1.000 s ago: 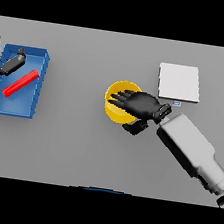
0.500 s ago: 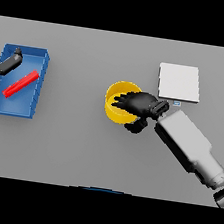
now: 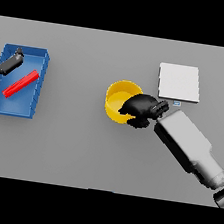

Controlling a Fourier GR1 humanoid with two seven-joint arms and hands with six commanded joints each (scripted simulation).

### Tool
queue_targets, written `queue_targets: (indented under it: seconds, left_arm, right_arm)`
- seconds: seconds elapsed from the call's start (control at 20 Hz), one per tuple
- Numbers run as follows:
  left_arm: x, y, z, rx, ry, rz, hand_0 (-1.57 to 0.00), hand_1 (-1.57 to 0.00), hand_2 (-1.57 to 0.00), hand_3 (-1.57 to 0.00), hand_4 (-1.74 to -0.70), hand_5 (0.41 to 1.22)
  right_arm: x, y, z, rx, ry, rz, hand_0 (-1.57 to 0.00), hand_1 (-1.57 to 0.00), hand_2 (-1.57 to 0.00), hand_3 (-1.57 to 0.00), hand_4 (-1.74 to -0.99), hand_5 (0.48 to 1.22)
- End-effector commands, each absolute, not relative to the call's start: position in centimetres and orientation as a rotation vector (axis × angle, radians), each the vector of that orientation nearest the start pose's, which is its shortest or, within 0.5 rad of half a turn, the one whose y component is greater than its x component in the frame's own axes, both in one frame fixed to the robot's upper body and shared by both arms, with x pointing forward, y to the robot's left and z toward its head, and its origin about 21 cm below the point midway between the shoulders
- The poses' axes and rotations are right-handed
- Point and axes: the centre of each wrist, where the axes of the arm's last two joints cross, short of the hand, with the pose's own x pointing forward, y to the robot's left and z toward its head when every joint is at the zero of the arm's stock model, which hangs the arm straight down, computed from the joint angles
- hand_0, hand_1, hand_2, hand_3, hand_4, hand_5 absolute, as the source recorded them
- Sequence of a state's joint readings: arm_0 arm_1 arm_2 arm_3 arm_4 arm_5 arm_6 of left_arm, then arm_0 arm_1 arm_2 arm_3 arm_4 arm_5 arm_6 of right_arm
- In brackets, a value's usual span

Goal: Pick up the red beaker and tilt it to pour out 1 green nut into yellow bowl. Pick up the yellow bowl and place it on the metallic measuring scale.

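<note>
**Q:** Now, where do you find the yellow bowl [image 3: 117, 100], and what holds it?

**A:** You see it near the middle of the grey table [image 3: 78, 149], upright, its mouth facing up. The right hand [image 3: 141, 110] covers its right rim, dark fingers curled over the edge and gripping it. That rim and part of the bowl's inside are hidden behind the hand, so you cannot tell whether a nut lies inside. Whether the bowl rests on the table or is lifted clear of it cannot be read from this view.

**Q:** And the metallic measuring scale [image 3: 179, 82]?

**A:** Look just up and to the right of the hand: a pale square plate, flat on the table, apart from the bowl. A small mark at its near edge, beside the wrist, is too small for you to make out.

**Q:** What lies at the far left?

**A:** A blue tray [image 3: 39, 81] holds the red beaker [image 3: 20, 83], lying on its side and slanted. The left hand [image 3: 10, 62] shows above the tray's upper left corner, partly cut off by the view's edge; its fingers extend loosely and close on nothing, well apart from the bowl.
</note>
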State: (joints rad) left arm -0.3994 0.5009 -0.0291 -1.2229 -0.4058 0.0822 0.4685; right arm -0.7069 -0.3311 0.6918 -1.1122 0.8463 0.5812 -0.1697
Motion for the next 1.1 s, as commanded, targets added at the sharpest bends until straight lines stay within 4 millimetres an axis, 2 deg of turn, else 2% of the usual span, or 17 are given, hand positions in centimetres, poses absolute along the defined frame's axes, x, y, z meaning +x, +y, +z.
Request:
queue_targets:
  seconds: [0.0,0.1,0.25,0.45,0.75,0.95,1.05]
  left_arm:
    - [34.4,32.8,7.7,0.863,-1.113,-0.449,0.0,0.0,0.0,0.0,-0.75,0.695]
    - [34.3,32.8,7.4,0.857,-1.111,-0.455,0.0,0.0,0.0,0.0,-0.74,0.69]
    - [34.5,32.9,7.6,0.859,-1.112,-0.445,0.0,0.0,0.0,0.0,-0.74,0.688]
    - [34.3,33.0,7.9,0.86,-1.111,-0.458,0.0,0.0,0.0,0.0,-0.73,0.687]
    - [34.6,33.0,8.0,0.867,-1.117,-0.453,0.0,0.0,0.0,0.0,-0.73,0.697]
    - [34.6,33.1,8.1,0.878,-1.127,-0.452,0.0,0.0,0.0,0.0,-0.74,0.697]
    - [34.9,33.2,8.1,0.864,-1.116,-0.441,0.0,0.0,0.0,0.0,-0.75,0.697]
  right_arm:
    - [35.8,-12.7,5.1,-0.26,-1.074,2.134,-1.33,-1.33,-1.2,-1.12,-1.647,1.157]
    - [35.6,-12.7,5.1,-0.267,-1.083,2.135,-1.42,-1.42,-1.25,-1.27,-1.681,1.18]
    - [35.6,-12.8,5.2,-0.264,-1.103,2.118,-1.49,-1.49,-1.29,-1.39,-1.71,1.2]
    - [35.6,-13.1,6.2,-0.289,-1.115,2.12,-1.54,-1.54,-1.33,-1.38,-1.728,1.212]
    - [35.9,-13.9,10.4,-0.363,-1.157,2.08,-1.56,-1.56,-1.42,-1.24,-1.738,1.219]
    - [36.1,-14.9,12.1,-0.424,-1.193,2.039,-1.57,-1.57,-1.44,-1.27,-1.74,1.22]
    - [36.3,-14.8,12.2,-0.439,-1.205,2.013,-1.57,-1.57,-1.44,-1.38,-1.74,1.22]
